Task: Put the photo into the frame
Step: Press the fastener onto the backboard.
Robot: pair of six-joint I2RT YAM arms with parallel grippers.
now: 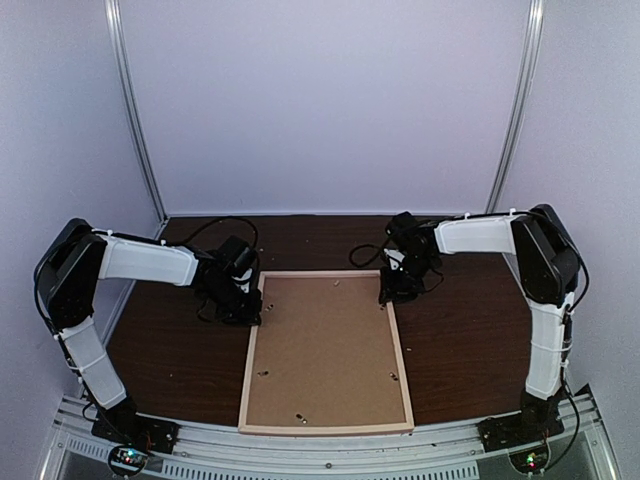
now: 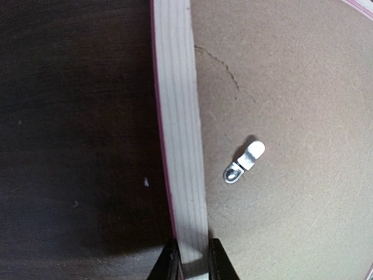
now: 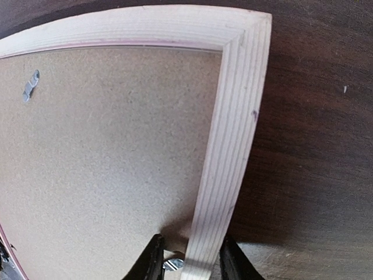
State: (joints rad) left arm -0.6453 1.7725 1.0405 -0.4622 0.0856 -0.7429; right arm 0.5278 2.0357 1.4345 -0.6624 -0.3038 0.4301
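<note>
The frame (image 1: 248, 360) lies face down on the dark table, pale wood back up, with a thin pink edge showing (image 2: 158, 116). A brown backing board (image 1: 325, 350) fills it. The photo is hidden from every view. My left gripper (image 1: 255, 312) is shut on the frame's left bar (image 2: 178, 116) near the far corner, both fingers pressed to the wood (image 2: 192, 262). My right gripper (image 1: 388, 295) straddles the right bar (image 3: 233, 146) near the far right corner. Its jaws (image 3: 189, 259) stand open, with a gap between the inner finger and the bar.
Small metal turn clips sit on the backing board (image 2: 291, 116): one (image 2: 245, 162) beside the left bar, one (image 3: 30, 86) near the top bar, one (image 3: 173, 265) between the right jaws. Dark table (image 1: 470, 330) shows on three sides of the frame. White walls enclose the table on three sides.
</note>
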